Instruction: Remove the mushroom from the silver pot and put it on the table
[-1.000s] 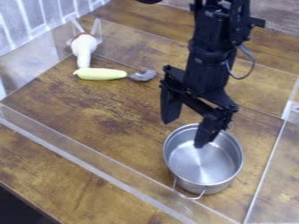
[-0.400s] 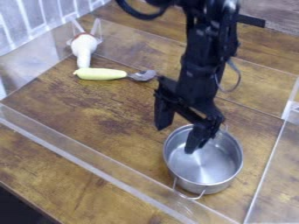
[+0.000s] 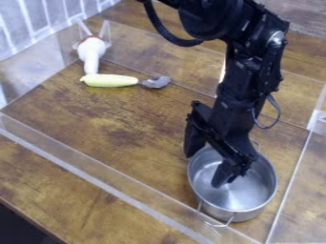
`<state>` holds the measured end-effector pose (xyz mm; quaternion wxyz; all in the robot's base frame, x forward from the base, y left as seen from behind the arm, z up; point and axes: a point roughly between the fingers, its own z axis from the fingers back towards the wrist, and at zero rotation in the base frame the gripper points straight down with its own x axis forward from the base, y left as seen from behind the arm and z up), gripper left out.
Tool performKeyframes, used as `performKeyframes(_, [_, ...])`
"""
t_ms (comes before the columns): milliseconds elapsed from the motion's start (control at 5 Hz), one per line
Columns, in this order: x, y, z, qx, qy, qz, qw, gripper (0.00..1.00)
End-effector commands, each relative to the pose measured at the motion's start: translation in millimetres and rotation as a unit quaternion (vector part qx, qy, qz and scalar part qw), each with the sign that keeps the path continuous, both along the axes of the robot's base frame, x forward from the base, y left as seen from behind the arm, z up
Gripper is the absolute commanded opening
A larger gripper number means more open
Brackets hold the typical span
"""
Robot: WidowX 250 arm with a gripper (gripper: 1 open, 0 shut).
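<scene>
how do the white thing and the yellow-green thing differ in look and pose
The white thing has a bulky, rounded shape, while the yellow-green thing is slim and tapered. The white thing is paler; the yellow-green thing has a clear yellowish-green tint. In the picture, the white thing runs roughly up and down, the yellow-green thing roughly side to side. Both rest on the brown tabletop.

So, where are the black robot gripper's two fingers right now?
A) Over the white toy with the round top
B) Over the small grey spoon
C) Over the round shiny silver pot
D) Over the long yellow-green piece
C. The black robot gripper reaches down over the round shiny silver pot, while the long yellow-green piece lies well away from it.
</scene>
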<state>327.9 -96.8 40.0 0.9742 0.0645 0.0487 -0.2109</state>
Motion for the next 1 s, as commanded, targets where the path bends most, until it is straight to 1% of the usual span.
performKeyframes(0, [7.0,7.2,26.6,-0.011,-0.039,0.001,0.9992,1.00])
performKeyframes(400, [12.1,15.9,44.9,-0.008,-0.047,0.022,0.9986,1.00])
performKeyframes(600, [11.4,20.0,44.7,-0.008,-0.050,-0.019,0.9985,1.00])
performKeyframes(800, [10.8,25.4,42.1,-0.009,-0.050,-0.056,0.9971,1.00])
